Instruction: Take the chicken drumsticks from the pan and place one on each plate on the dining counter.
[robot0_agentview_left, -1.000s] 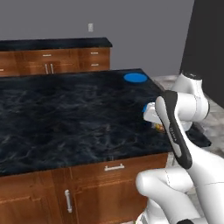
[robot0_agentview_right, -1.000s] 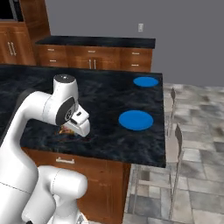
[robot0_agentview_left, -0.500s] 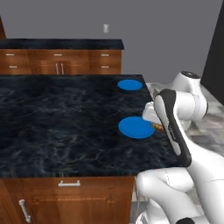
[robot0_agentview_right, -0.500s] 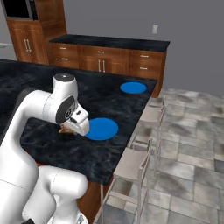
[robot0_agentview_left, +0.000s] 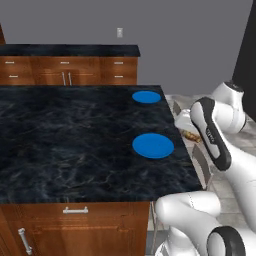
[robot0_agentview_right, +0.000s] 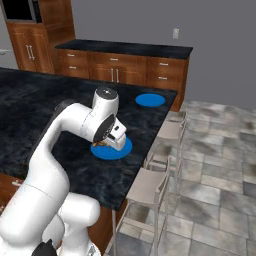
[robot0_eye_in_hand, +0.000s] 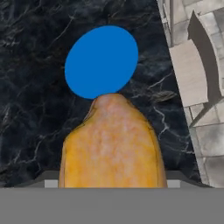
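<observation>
My gripper (robot0_agentview_right: 108, 144) is shut on a golden-tan chicken drumstick (robot0_eye_in_hand: 112, 144), which rises large at the bottom middle of the hand view and hides the fingertips. It hangs low over the dining counter (robot0_agentview_left: 60, 135) near its right edge, just short of the nearer blue plate (robot0_eye_in_hand: 101, 61) (robot0_agentview_left: 153, 145) (robot0_agentview_right: 120, 150). In the left base view the drumstick (robot0_agentview_left: 191, 135) peeks out beside the white forearm. The farther plate (robot0_agentview_left: 146, 97) (robot0_agentview_right: 150, 100) lies bare at the counter's far right corner. The pan is out of view.
Two pale stools (robot0_agentview_right: 149, 186) (robot0_agentview_right: 171, 131) stand along the island's right side over grey tiled floor (robot0_agentview_right: 220, 165). A wall counter with wooden drawers (robot0_agentview_left: 70, 70) runs along the back. The black stone top stretches wide to the left of the plates.
The whole picture has shifted as the base drove along the island, bringing both plates nearer. The arm has changed pose with the drumstick still in its grip.
</observation>
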